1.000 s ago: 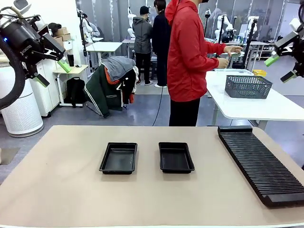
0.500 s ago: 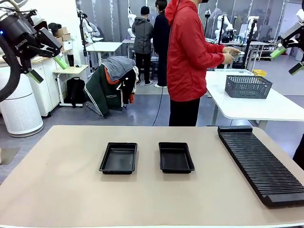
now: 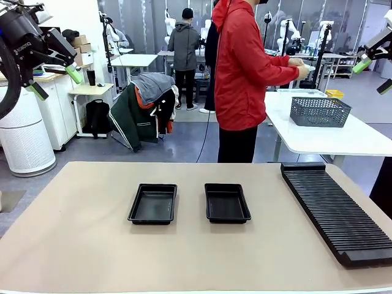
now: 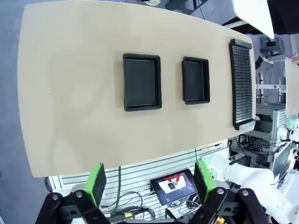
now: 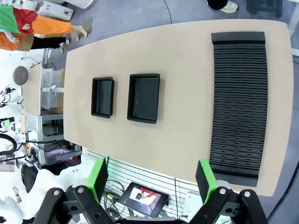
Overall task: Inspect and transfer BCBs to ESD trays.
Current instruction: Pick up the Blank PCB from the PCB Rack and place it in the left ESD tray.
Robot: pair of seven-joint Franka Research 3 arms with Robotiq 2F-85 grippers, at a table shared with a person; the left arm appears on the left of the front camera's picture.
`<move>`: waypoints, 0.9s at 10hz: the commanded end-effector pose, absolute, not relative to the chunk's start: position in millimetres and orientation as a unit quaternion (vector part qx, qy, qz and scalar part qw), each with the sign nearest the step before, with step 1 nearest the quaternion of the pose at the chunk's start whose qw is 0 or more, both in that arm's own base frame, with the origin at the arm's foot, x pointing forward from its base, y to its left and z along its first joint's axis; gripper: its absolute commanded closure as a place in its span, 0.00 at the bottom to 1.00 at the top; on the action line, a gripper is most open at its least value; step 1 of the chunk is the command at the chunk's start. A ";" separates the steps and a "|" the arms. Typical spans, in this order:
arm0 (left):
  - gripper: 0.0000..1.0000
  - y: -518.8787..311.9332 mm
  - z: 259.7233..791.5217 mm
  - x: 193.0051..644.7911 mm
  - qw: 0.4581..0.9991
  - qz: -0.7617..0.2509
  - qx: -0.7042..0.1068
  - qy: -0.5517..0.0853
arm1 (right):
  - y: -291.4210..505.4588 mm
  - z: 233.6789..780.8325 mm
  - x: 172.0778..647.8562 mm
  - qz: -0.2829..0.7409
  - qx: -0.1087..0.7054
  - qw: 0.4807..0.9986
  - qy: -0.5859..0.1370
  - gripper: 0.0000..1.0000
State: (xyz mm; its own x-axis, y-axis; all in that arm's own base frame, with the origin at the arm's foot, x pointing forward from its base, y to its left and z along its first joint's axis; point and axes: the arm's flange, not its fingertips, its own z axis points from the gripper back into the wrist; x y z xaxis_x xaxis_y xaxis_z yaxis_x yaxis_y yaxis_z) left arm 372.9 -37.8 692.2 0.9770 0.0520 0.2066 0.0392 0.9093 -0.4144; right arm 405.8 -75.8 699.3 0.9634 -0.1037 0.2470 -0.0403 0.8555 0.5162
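Two empty black ESD trays (image 3: 153,203) (image 3: 226,203) lie side by side at the middle of the tan table. From high above, the left wrist view shows the same trays (image 4: 142,81) (image 4: 195,80), and so does the right wrist view (image 5: 103,97) (image 5: 144,98). My left gripper (image 3: 55,83) hangs open, high at the far left, well away from the trays. At the top right edge my right gripper (image 3: 374,76) is also open and holds nothing. Both grippers (image 4: 149,182) (image 5: 152,179) show wide-spread green pads. The BCBs are out of view.
A long black ribbed rack (image 3: 334,211) runs along the table's right side. A person in a red jacket (image 3: 245,67) stands at the far edge, hands (image 3: 299,66) together over a white side table with a grey mesh basket (image 3: 319,111).
Both arms have risen and swung outward, the left gripper up and left, the right gripper up and right. The person's hands have come together near the side table.
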 end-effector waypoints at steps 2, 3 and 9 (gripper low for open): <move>0.00 -40.3 700.1 371.5 0.977 0.014 -0.189 -0.100 | -76.4 705.5 399.3 -0.036 0.252 0.958 -0.129 0.00; 0.00 -42.0 703.7 371.1 0.977 0.011 -0.181 -0.112 | -77.4 706.1 398.6 -0.037 0.250 0.959 -0.131 0.00; 0.00 -53.2 717.8 370.2 0.977 -0.018 -0.149 -0.150 | -78.1 708.1 395.2 -0.039 0.238 0.961 -0.137 0.00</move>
